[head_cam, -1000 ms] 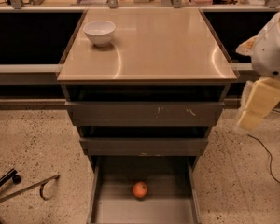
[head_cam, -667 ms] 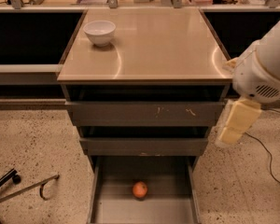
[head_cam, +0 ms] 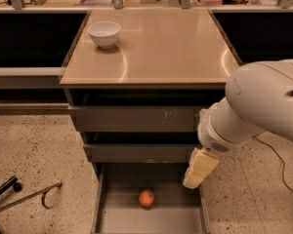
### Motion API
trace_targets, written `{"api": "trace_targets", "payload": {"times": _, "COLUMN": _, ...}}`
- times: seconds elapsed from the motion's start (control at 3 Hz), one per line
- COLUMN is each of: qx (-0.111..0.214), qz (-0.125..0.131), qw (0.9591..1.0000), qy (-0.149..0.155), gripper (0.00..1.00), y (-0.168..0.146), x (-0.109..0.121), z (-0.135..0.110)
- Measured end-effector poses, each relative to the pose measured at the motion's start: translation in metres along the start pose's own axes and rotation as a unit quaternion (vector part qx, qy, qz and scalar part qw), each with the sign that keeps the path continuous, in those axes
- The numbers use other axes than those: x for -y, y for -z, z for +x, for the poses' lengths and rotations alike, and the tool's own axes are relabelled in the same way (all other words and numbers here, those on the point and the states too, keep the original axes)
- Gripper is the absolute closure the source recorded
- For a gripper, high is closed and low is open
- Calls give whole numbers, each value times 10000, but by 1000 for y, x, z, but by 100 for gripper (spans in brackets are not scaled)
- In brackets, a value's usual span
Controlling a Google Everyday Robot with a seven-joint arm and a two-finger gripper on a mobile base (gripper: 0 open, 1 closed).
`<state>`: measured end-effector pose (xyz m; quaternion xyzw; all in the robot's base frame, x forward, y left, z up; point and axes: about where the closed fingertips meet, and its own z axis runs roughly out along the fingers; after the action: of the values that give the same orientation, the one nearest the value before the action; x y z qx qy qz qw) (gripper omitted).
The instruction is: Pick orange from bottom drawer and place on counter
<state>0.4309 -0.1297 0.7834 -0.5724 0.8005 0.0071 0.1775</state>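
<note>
Above bottom drawer (head_cam: 151, 221), gripper (head_cam: 195, 175) now nearer orange (head_cam: 146, 198).

The robot's arm (head_cam: 266, 101) is a bulky, smooth white shell with rounded, glossy surfaces and one small dark hole near its upper right side. It narrows to a white cylindrical wrist section with a patch of fine dotted vents on its lower face. The gripper (head_cam: 200, 168) is a blocky cream-yellow piece at the arm's lower end, over the right rail of the bottom drawer (head_cam: 127, 219).
</note>
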Motion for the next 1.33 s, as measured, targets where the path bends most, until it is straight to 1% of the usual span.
{"api": "trace_targets", "payload": {"times": 0.33, "qx": 0, "qz": 1, "qw": 10000, "qy": 0, "gripper": 0, "y": 0, "x": 0, "z": 0}}
{"api": "trace_targets", "payload": {"times": 0.67, "qx": 38, "qz": 39, "qw": 10000, "qy": 11, "gripper": 0, "y": 13, "x": -11, "z": -1}}
{"api": "trace_targets", "payload": {"times": 1.0, "qx": 227, "qz": -119, "qw": 9996, "qy": -119, "gripper": 0, "y": -19, "x": -35, "z": -2}}
{"api": "trace_targets", "payload": {"times": 1.33, "qx": 312, "qz": -414, "qw": 9985, "qy": -158, "gripper": 0, "y": -101, "x": -62, "z": 0}}
